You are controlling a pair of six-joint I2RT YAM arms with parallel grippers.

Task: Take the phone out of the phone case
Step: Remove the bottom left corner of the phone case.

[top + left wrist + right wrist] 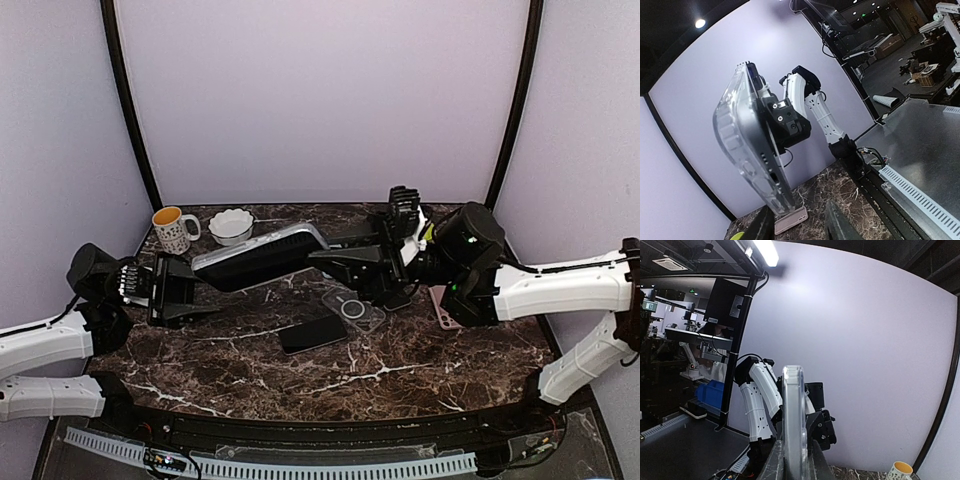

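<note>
table: dark brown marble, white veins
phone case: clear, grey sheen
loose phone: glossy black
flat case: clear, ring mark
mug: white, dark speckles, yellow inside
bowl: white
backdrop: pale lilac
right arm: white shell, black joints

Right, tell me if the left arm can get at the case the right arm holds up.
Probably yes: the left tool sits at the free end of the case, jaws apart, nothing between; the right tool clamps the other end.
</note>
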